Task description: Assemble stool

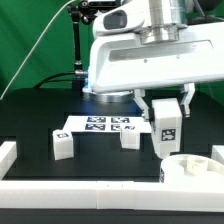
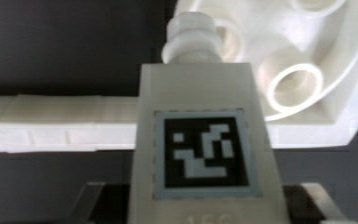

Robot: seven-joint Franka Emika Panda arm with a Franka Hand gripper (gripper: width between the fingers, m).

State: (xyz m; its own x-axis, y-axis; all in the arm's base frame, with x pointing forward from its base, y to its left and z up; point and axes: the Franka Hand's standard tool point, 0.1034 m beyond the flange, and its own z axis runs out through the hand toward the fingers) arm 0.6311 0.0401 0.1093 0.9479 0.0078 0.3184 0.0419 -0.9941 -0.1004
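Your gripper (image 1: 167, 112) is clamped on a tagged stool leg (image 1: 167, 132), held upright right at the rim of the seat (image 1: 195, 168). The seat sits open side up, with a round socket showing inside. A spare leg (image 1: 62, 146) and a second spare leg (image 1: 130, 138) stand by the marker board (image 1: 100, 124).

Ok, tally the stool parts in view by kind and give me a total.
Legs: 3 (loose leg, second loose leg, held leg in the gripper)
Seat: 1
Total: 4
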